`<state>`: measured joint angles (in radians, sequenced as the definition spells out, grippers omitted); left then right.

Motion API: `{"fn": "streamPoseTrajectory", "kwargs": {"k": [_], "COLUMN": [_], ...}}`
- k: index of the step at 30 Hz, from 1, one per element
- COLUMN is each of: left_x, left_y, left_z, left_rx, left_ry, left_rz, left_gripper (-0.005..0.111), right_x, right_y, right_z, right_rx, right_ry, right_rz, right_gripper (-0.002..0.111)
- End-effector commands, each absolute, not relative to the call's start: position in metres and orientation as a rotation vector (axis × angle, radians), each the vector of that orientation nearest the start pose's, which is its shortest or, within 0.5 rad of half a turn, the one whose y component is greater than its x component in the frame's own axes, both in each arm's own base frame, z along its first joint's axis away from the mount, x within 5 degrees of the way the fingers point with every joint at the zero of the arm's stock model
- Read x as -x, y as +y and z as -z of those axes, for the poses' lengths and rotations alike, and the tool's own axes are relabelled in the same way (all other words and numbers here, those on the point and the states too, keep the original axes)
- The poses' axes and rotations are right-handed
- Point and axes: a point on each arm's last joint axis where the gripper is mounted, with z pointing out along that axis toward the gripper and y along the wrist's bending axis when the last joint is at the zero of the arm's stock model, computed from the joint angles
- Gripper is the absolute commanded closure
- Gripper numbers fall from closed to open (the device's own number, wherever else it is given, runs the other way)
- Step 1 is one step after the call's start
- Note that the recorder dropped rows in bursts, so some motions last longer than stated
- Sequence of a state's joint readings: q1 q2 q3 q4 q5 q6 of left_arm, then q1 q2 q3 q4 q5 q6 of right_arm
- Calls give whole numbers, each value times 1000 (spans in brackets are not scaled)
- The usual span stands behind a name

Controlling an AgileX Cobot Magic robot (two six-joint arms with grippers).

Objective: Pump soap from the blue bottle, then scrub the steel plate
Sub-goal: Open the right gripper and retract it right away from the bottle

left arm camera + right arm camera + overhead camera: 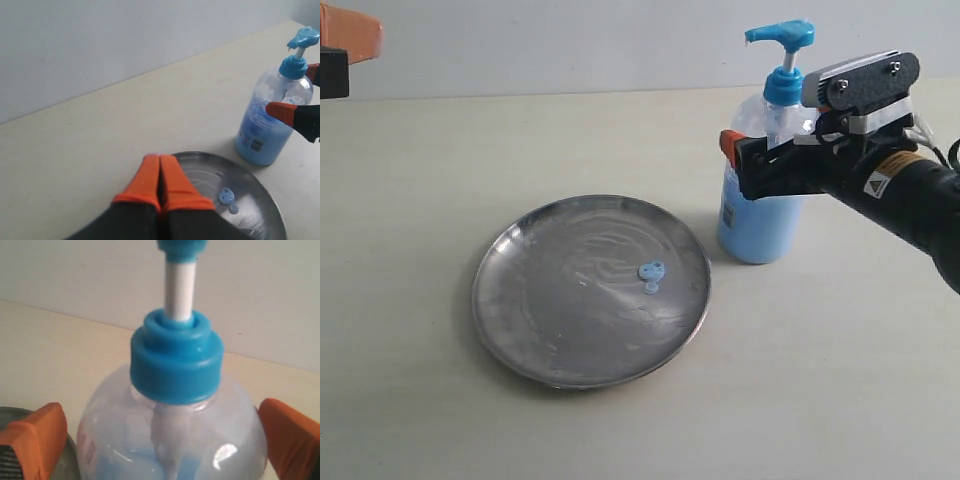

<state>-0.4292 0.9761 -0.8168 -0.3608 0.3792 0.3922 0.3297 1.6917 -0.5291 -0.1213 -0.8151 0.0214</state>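
Note:
The blue bottle (760,225) stands upright to the right of the steel plate (550,300), its pump head (782,35) up. My right gripper (748,152) is open with one orange finger on each side of the bottle's shoulder (175,405); the fingers (37,437) sit beside the clear wall. Small blobs of light blue soap (652,271) lie on the plate's right half. My left gripper (160,162) is shut and empty, hanging high to the left of the plate. It shows only as an orange tip (360,38) at the exterior view's upper left corner.
The bottle and plate rest on a pale beige table (440,160) that runs back to a light wall. The plate surface carries faint whitish smears (600,245). No other objects are in sight.

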Motion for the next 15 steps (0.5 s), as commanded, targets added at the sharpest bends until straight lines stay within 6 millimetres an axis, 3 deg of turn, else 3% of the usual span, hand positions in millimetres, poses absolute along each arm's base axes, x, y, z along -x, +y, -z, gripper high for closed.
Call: {"fn": "streamPoseTrajectory", "kwargs": {"k": [1,15], "left_x": [-183,-183], "left_y": [-97,-97], "left_z": [-347,-347], "left_rx": [-539,-539], "left_ry": [1914,1914], "left_rz": [382,382], "left_gripper": [107,107], "right_x": [-270,-227], "right_y": [103,80], "right_z": [-181,-223], "right_rx": [463,523], "right_ry": [1826,2054], "right_rz": [-281,-133], "right_gripper": [3,4]}}
